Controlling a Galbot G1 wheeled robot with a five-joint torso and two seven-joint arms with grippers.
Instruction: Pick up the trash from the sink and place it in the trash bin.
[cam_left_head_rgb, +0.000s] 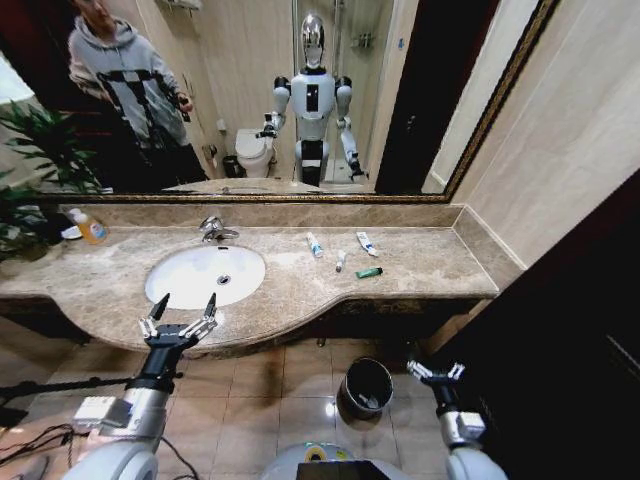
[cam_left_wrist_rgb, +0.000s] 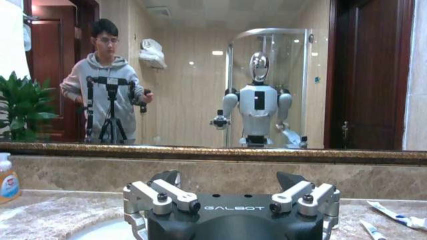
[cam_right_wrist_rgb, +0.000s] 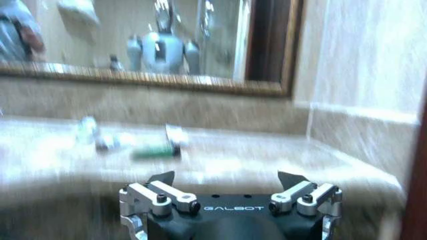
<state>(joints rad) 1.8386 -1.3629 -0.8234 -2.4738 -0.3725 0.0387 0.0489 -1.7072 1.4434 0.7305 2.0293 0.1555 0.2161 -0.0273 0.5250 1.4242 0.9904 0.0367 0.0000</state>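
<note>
The white oval sink (cam_left_head_rgb: 190, 278) sits in the marble counter and its bowl looks bare. The trash lies on the counter to its right: a white tube (cam_left_head_rgb: 314, 245), a smaller white piece (cam_left_head_rgb: 340, 261), another white tube (cam_left_head_rgb: 367, 243) and a green tube (cam_left_head_rgb: 369, 272). The green tube (cam_right_wrist_rgb: 152, 150) and a white tube (cam_right_wrist_rgb: 175, 135) appear blurred in the right wrist view. On the floor below the counter stands the dark trash bin (cam_left_head_rgb: 365, 387). My left gripper (cam_left_head_rgb: 180, 312) is open at the counter's front edge before the sink. My right gripper (cam_left_head_rgb: 435, 372) is open, low and right of the bin.
A chrome faucet (cam_left_head_rgb: 215, 230) stands behind the sink. A pump bottle of orange liquid (cam_left_head_rgb: 90, 228) and a plant (cam_left_head_rgb: 30, 170) are at the counter's far left. A mirror (cam_left_head_rgb: 300, 100) backs the counter (cam_left_head_rgb: 430, 265). A dark door panel (cam_left_head_rgb: 570, 330) closes the right side.
</note>
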